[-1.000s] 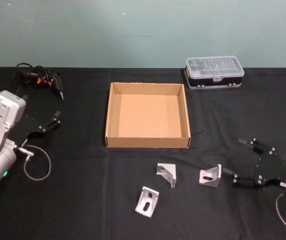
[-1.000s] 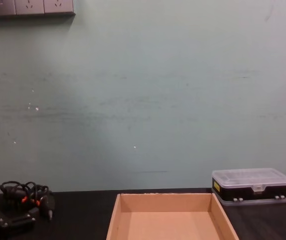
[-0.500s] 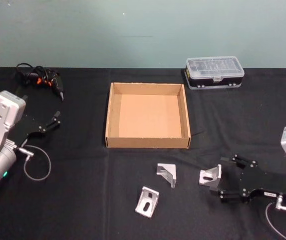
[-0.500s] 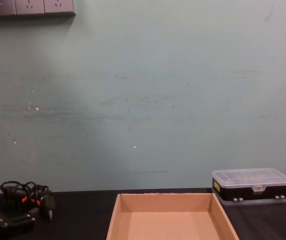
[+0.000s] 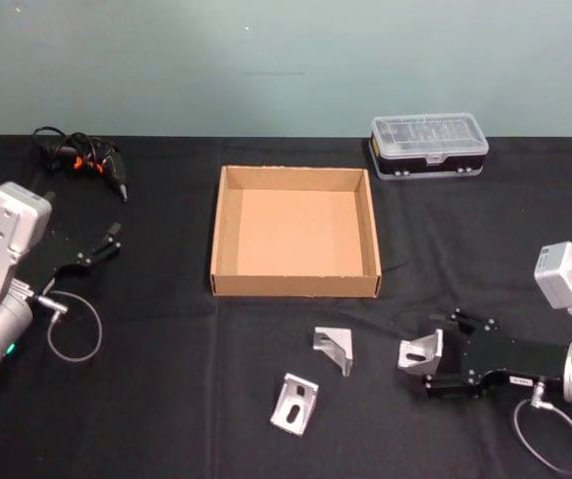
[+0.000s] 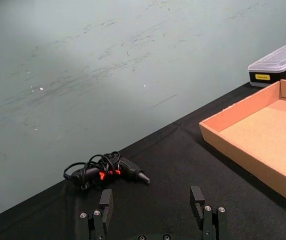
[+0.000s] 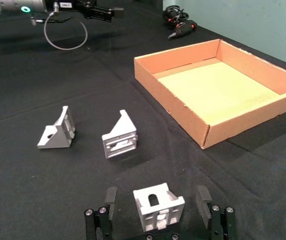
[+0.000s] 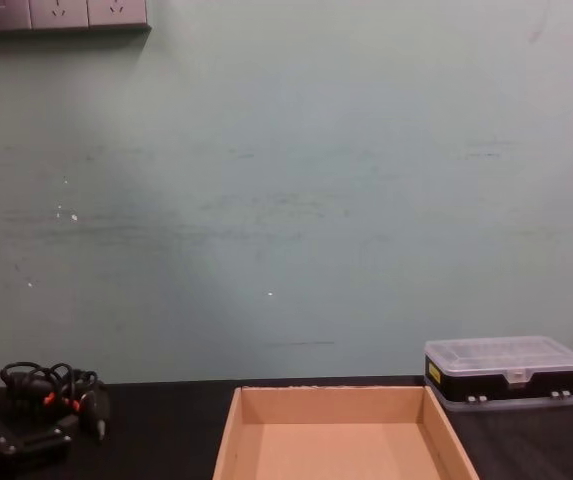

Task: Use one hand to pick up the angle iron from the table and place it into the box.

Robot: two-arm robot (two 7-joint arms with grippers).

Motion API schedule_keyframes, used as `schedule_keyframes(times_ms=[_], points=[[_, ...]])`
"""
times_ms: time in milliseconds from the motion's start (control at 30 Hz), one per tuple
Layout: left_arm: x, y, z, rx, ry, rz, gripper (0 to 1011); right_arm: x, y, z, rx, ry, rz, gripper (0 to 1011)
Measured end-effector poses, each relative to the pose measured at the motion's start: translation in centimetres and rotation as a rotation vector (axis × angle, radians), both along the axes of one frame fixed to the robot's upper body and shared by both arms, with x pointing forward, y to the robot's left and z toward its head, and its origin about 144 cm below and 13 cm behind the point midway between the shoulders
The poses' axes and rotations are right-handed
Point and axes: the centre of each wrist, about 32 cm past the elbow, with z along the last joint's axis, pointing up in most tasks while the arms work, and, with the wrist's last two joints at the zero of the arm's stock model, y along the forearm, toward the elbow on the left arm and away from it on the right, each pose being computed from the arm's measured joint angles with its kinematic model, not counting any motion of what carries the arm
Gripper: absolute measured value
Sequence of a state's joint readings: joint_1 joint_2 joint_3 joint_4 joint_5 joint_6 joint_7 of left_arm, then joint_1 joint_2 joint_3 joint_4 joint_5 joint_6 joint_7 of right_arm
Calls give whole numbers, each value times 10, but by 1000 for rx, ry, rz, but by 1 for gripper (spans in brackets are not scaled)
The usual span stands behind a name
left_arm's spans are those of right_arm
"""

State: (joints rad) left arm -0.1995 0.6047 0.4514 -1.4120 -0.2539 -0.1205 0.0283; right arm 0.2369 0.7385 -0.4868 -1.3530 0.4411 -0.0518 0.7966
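Soft, even indoor light, medium bright, seemingly from above. No hard glare anywhere. Matt black table [image 5: 166, 419] soaks up light, so shadows on it barely read. Box [image 5: 295, 232] floor evenly lit in head view, inner walls a bit darker. Right wrist view: faint soft shadow on the table along the box's outer wall, small ones by the angle irons [image 7: 119, 136]. Clear case lid [image 5: 429, 130] has mild sheen. Wall [image 8: 286, 200] flat, no hotspots.

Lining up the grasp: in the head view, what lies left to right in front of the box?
Near angle iron → middle angle iron → right angle iron, which sits between the fingers of the open right pincer.
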Motion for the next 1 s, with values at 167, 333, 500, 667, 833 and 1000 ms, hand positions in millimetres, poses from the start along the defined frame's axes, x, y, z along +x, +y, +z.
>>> schedule_keyframes(times_ms=[167, 333, 500, 667, 833, 1000], points=[[0, 0, 0, 0, 0, 0, 1011, 4, 2, -4, 9, 7, -12, 1003], [0, 0, 0, 0, 0, 0, 1011, 4, 2, -4, 8, 6, -11, 1002], [0, 0, 0, 0, 0, 0, 1011, 3, 2, -3, 7, 5, -9, 919], [0, 0, 0, 0, 0, 0, 1011, 3, 2, -3, 7, 4, -9, 812], [0, 0, 0, 0, 0, 0, 1011, 3, 2, -3, 7, 4, -9, 633], [0, 0, 0, 0, 0, 0, 1011, 3, 2, -2, 7, 2, -8, 488]])
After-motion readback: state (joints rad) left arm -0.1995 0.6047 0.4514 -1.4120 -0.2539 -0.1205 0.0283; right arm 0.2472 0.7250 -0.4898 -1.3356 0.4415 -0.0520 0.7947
